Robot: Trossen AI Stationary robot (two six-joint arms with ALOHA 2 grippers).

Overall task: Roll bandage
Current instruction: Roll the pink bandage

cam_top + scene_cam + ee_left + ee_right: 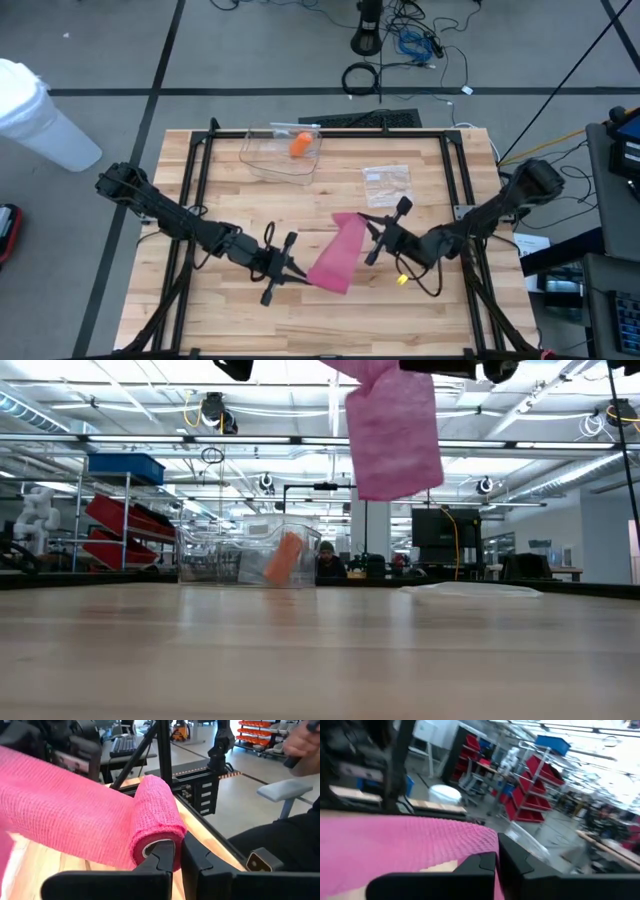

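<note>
A pink bandage (337, 252) is held in the air between my two grippers, over the table's near middle. Its rolled end (155, 820) is at my left gripper (287, 266), which is shut on it. The flat unrolled strip (405, 840) runs from there to my right gripper (380, 238), which is shut on the strip's other end. In the low view the bandage (392, 430) hangs well clear of the tabletop. My left gripper pinches the rim of the roll's open end (156, 849) between its two fingers, right beside the hollow core. The fingers come level, from the table's left. The roll is lifted clear of the table, and the strip leads away from it. My right gripper pinches the flat strip at its end (482, 851) between its two fingers. The fingers come about level, from the table's right. The strip is lifted clear and stretches flat away from the fingers toward the roll.
A clear plastic container (262, 160) with an orange roll (300, 145) in it stands at the far middle of the table. A clear plastic bag (387, 181) lies to its right. A small yellow tag hangs on the right arm's cable. Black frame rails run along the table's sides.
</note>
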